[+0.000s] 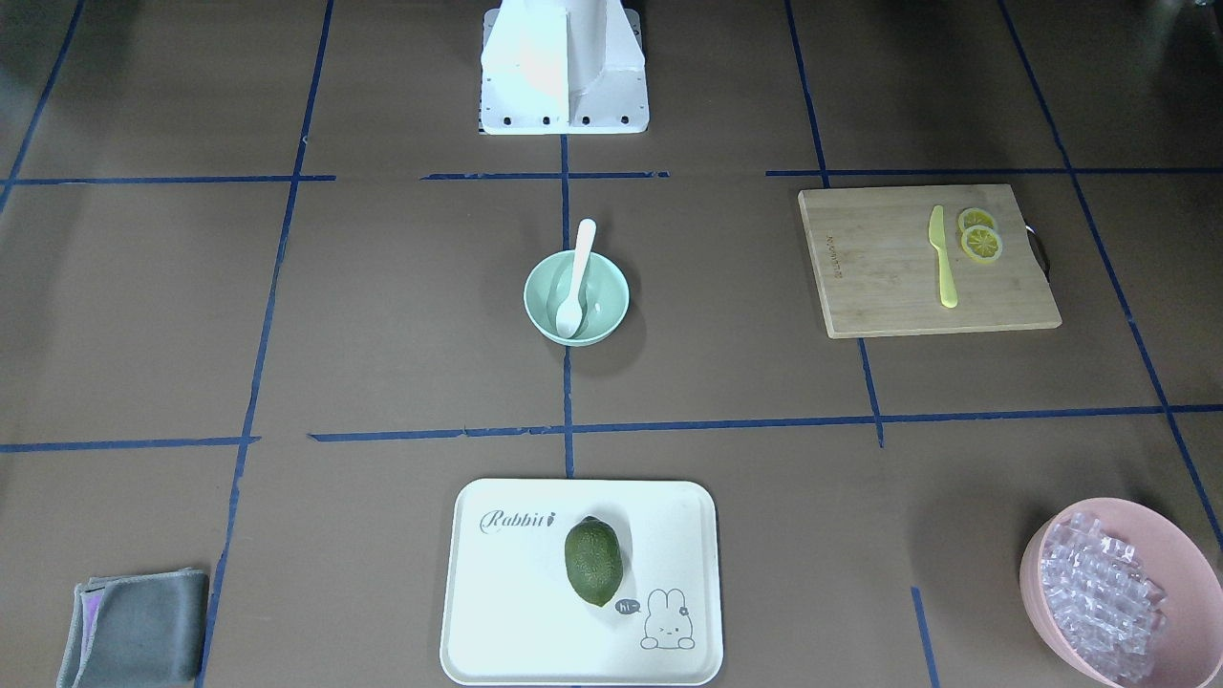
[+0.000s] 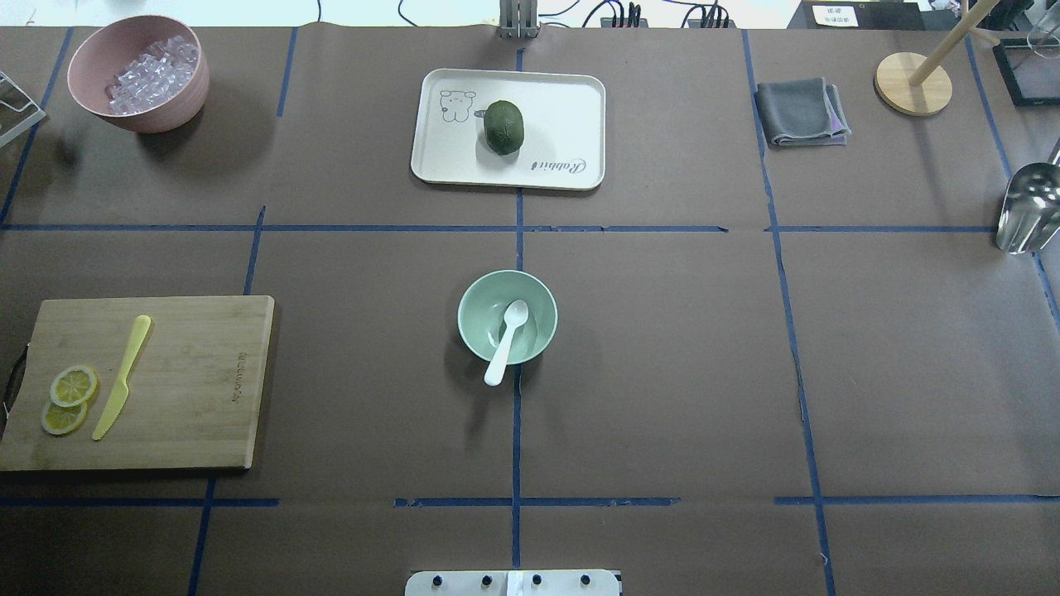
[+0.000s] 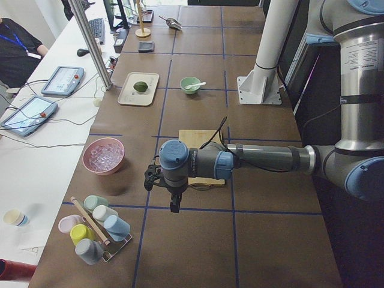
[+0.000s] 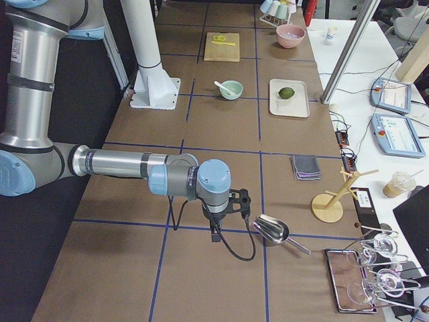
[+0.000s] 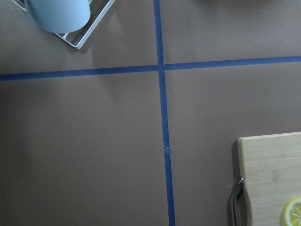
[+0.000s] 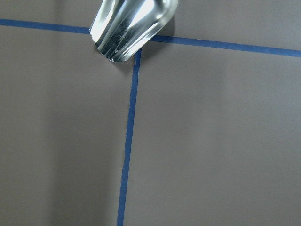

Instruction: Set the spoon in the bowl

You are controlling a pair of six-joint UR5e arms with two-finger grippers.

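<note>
The white spoon [image 2: 507, 339] lies in the mint-green bowl [image 2: 480, 302] at the table's centre. Its scoop rests on the bowl's floor and its handle leans over the rim on the robot's side. Both also show in the front-facing view: the spoon [image 1: 578, 272] and the bowl [image 1: 609, 287]. My left gripper [image 3: 174, 204] hangs over the table's left end, far from the bowl, and shows only in the exterior left view. My right gripper [image 4: 214, 235] hangs over the right end beside a metal scoop, and shows only in the exterior right view. I cannot tell whether either is open or shut.
A wooden cutting board [image 2: 190, 389] holds a yellow knife [image 2: 124, 372] and lemon slices [image 2: 70, 397]. A white tray [image 2: 571, 108] holds a green fruit [image 2: 503, 126]. A pink bowl of ice chunks [image 2: 137, 70], a grey cloth [image 2: 799, 112], a metal scoop [image 2: 1027, 207] and a cup rack [image 3: 96, 231] stand at the edges.
</note>
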